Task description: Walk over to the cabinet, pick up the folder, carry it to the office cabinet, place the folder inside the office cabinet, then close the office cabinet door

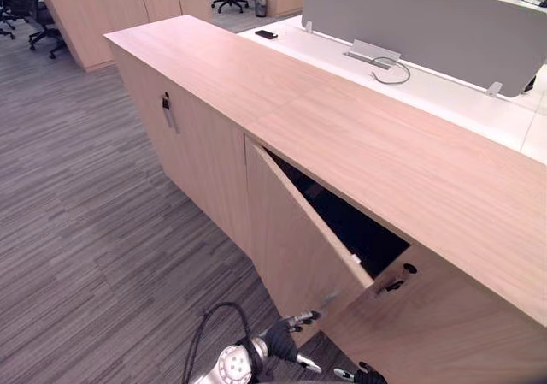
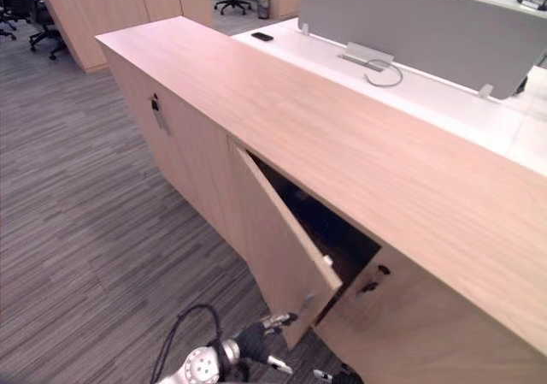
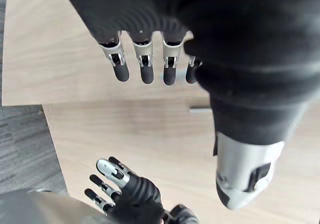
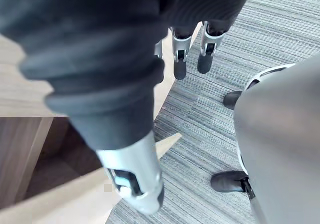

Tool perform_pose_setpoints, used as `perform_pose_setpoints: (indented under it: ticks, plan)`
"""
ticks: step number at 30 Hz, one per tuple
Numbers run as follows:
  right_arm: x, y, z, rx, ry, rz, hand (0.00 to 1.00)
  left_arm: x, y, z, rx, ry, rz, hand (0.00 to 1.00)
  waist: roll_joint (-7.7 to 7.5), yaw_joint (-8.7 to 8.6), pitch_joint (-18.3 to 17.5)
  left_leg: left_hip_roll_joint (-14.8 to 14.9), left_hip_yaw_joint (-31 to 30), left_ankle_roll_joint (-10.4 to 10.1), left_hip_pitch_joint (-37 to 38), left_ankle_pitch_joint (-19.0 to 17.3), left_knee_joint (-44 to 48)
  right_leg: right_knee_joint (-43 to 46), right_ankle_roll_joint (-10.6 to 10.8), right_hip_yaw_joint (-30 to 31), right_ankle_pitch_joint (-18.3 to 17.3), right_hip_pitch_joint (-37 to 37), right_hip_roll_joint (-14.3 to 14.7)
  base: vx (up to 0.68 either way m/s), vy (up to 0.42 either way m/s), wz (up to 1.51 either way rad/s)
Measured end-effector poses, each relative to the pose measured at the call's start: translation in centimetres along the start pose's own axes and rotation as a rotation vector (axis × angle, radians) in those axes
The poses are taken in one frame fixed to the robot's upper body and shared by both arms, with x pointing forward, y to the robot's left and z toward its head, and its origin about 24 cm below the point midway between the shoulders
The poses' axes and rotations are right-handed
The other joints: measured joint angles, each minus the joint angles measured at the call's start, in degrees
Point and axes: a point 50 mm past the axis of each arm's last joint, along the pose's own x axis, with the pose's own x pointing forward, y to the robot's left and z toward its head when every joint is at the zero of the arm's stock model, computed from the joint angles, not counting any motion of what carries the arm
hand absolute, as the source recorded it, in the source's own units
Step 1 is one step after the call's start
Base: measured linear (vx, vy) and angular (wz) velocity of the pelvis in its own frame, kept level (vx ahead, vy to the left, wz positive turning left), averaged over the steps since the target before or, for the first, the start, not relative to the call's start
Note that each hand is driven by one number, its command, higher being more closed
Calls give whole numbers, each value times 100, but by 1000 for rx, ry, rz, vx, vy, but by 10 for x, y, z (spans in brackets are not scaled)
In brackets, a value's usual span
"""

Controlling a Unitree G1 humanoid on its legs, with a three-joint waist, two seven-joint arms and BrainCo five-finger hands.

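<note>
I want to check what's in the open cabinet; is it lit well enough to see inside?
Left eye view: the opening behind the ajar door is deep shadow, contents unreadable. Right eye view: equally dark. Right wrist view: dim, but a brown inner wall shows.

My two head cameras sit side by side, above and on the near side of the office cabinet (image 1: 367,136). They face down and forward from slightly offset positions. Both take in the cabinet top, the ajar door (image 1: 295,239), the carpet (image 1: 85,230) on the left and the desk (image 1: 444,102) beyond.

My left wrist camera looks along my left hand (image 3: 146,67), very close to the cabinet's wood. My right wrist camera looks along my right hand (image 4: 206,52), down at the carpet and the open compartment. Both wrist views share cabinet wood and carpet.
</note>
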Motion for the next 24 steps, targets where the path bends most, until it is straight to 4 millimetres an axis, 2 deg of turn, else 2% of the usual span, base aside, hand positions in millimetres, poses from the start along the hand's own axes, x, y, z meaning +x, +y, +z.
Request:
perform_pose_setpoints:
  ticks: [7,11,12,13,16,17,18,19,20,22,24]
  plan:
    - [2,9,8,-55,-13,19,0,-1,-19,-3,-7,8,-104,0,9,-171,12,76,80,-17,95,0,-1,-73,-20,2,-9,114,49,11,-44,-2]
    - [3,11,19,-66,-37,25,0,0,-7,-15,-123,38,-4,0,122,-167,121,244,452,-44,112,-34,6,114,-94,-104,83,-105,34,-66,-7,-49]
    - [4,15,26,-91,-56,36,0,-4,5,-27,-199,74,88,0,152,-138,165,355,701,-65,114,-49,3,221,-222,-684,29,-238,-3,-104,-31,-104]
    - [4,17,27,-98,-61,42,0,-7,13,-41,-254,128,158,0,168,-144,178,414,889,-122,124,-88,3,209,-232,-1146,40,-217,-91,-89,-23,-104]
    - [3,15,26,-97,-57,38,0,-21,26,-71,-312,253,271,0,151,-155,223,534,1211,-209,320,-171,4,92,-191,-922,173,-139,7,-49,-28,-73]
    - [3,11,21,-88,-45,29,0,-30,29,-87,-325,329,318,0,147,-160,219,604,1336,-215,390,-287,100,61,-175,-801,164,-96,56,-35,-68,-53]
    - [3,10,19,-70,-40,24,0,-38,32,-99,-347,389,366,0,114,-179,234,705,1398,-254,213,-556,603,63,-164,-748,156,-90,80,-36,-83,-45]
    - [3,9,19,-61,-40,19,0,-40,37,-102,-359,398,398,0,101,-193,253,782,1405,-287,41,-744,1006,68,-163,-726,156,-93,101,-30,-156,-51]
    - [3,4,19,-5,-35,1,0,-46,45,-107,-406,417,485,0,230,-156,313,1140,1460,-370,-355,-1290,2159,96,-168,-530,157,-85,289,-16,-124,-48]
    - [3,-2,18,18,-33,-21,0,-51,49,-113,-447,434,552,0,302,-120,309,1354,1341,-406,-555,-1545,2832,148,-193,-341,168,-69,449,32,-79,-51]
    - [3,-5,17,30,-27,-35,0,-58,53,-119,-498,453,625,0,292,-78,326,1411,951,-452,-616,-1613,3140,189,-208,-41,166,-99,527,70,-52,-68]
